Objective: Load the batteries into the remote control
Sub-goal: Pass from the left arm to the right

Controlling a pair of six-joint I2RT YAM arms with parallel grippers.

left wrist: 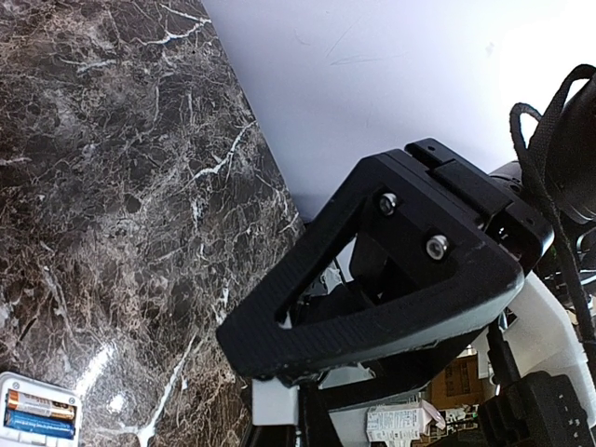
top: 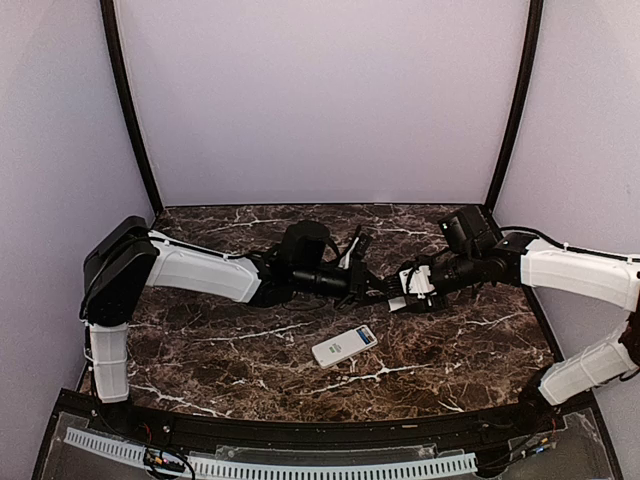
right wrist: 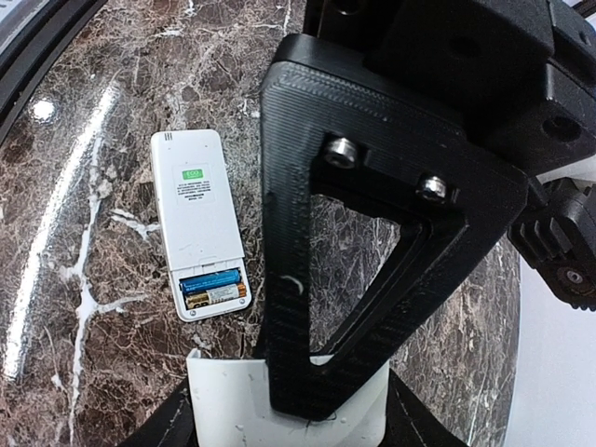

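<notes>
The white remote control [top: 343, 346] lies back up on the marble table, in front of both grippers. Its battery bay is open, with a blue battery [right wrist: 210, 281] and a gold one [right wrist: 216, 295] seated side by side. The bay's end also shows in the left wrist view [left wrist: 37, 414]. My left gripper [top: 385, 291] and right gripper [top: 404, 292] meet tip to tip above the table. Both hold a thin plain white cover plate [right wrist: 233, 400], which also shows in the left wrist view [left wrist: 273, 400].
The dark marble table [top: 230, 350] ends at pale back and side walls [top: 320, 100]. A black rail [top: 300, 432] runs along the near edge by the arm bases.
</notes>
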